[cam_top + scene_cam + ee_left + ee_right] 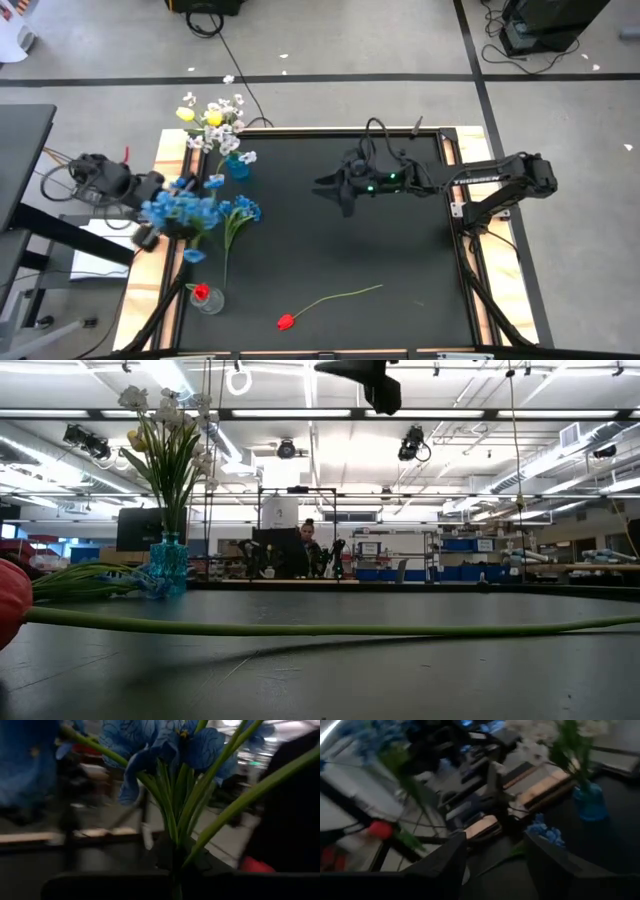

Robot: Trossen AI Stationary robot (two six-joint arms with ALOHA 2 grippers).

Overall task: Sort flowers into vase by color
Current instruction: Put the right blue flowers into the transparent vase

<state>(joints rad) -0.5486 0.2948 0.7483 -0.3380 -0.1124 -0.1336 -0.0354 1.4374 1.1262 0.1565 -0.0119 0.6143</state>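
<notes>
Blue flower spray gripped in the left hand near the blue vase needs stems-down alignment; right hand open

left gripper at left edge — right gripper mid-table, jaws parted.

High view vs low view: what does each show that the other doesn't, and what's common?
High only: the left gripper at the table's left edge holding a blue spray, a small clear vase with a red flower, another blue spray lying on the mat, and the right gripper with open fingers over the middle.

Low only: the room beyond, with a person at a desk.

Both: the blue vase of white and yellow flowers, and the red tulip lying flat.
</notes>
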